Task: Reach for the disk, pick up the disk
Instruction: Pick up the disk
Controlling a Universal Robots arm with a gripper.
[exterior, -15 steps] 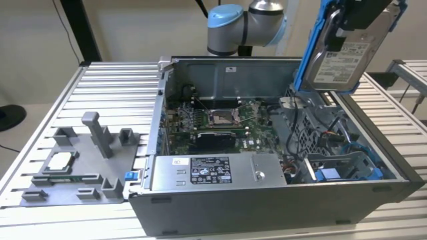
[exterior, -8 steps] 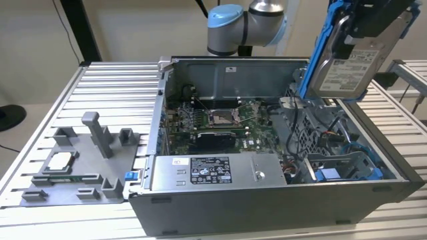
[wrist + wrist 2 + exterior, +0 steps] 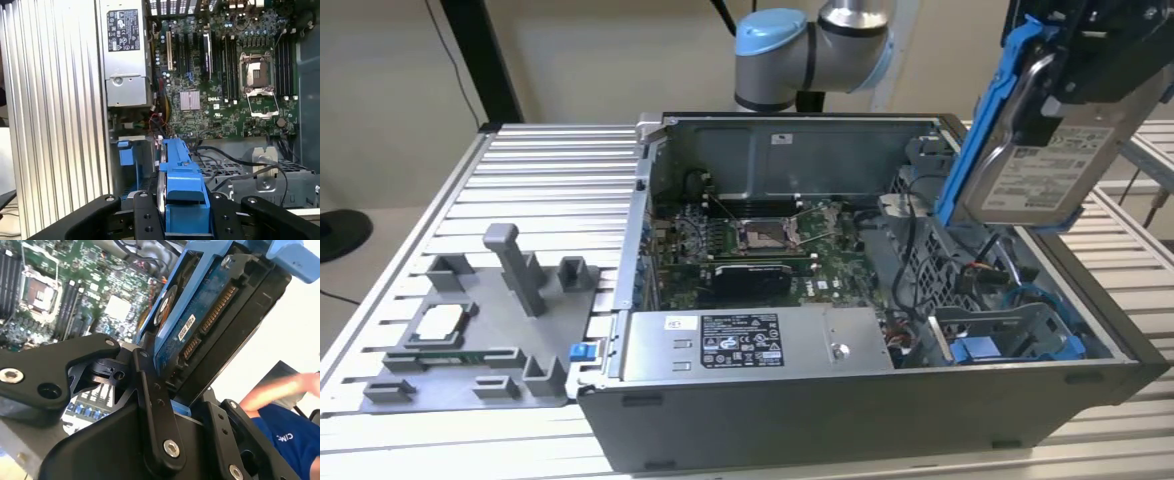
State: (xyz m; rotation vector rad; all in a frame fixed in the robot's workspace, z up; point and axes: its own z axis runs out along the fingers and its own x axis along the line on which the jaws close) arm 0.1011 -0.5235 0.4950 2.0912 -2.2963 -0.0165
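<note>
The disk (image 3: 1041, 150), a silver drive with a white label in a blue bracket, hangs tilted in the air above the open computer case (image 3: 854, 400), at the exterior view's right. My gripper (image 3: 1070, 62) is shut on its upper end. In the second wrist view the disk (image 3: 210, 310) shows its blue circuit board and connector, clamped between black fingers (image 3: 150, 390). In the first wrist view the disk's blue bracket edge (image 3: 181, 175) sits between the finger links, over the case interior.
The case holds a motherboard (image 3: 761, 240), a power supply (image 3: 747, 345) and a drive cage with a blue bracket (image 3: 1001, 345). A grey fixture tray (image 3: 467, 340) lies on the slatted table (image 3: 547, 180) at the exterior view's left. A person's arm (image 3: 280, 390) shows in the second wrist view.
</note>
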